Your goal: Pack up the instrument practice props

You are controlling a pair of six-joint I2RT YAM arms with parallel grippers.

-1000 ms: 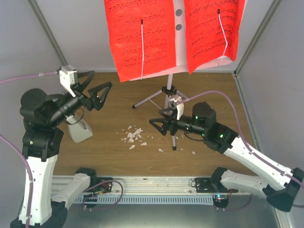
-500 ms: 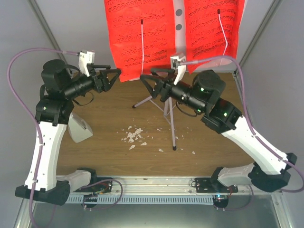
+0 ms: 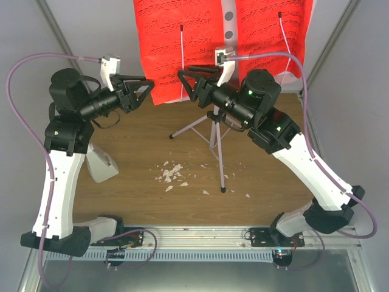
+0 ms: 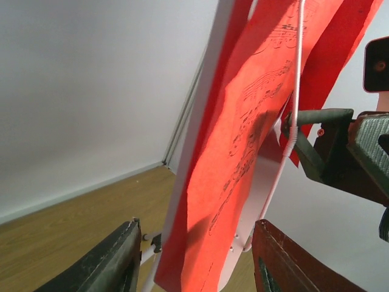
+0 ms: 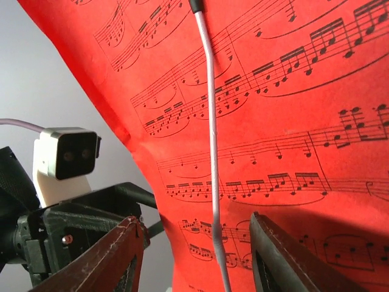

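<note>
Whereas the right one sat lower earlier, left gripper (image 3: 146, 90) and right gripper (image 3: 187, 86) now flank the left sheet (image 3: 164, 48), jaws narrower but unclenched.

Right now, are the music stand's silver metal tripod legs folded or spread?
Spread: the silver metal tripod legs splay outward, their feet far apart on the brown wooden tabletop.

Red sheets (image 3: 170, 42) on upright stand (image 3: 228, 24) (metronome (image 3: 103, 167) left)
</note>
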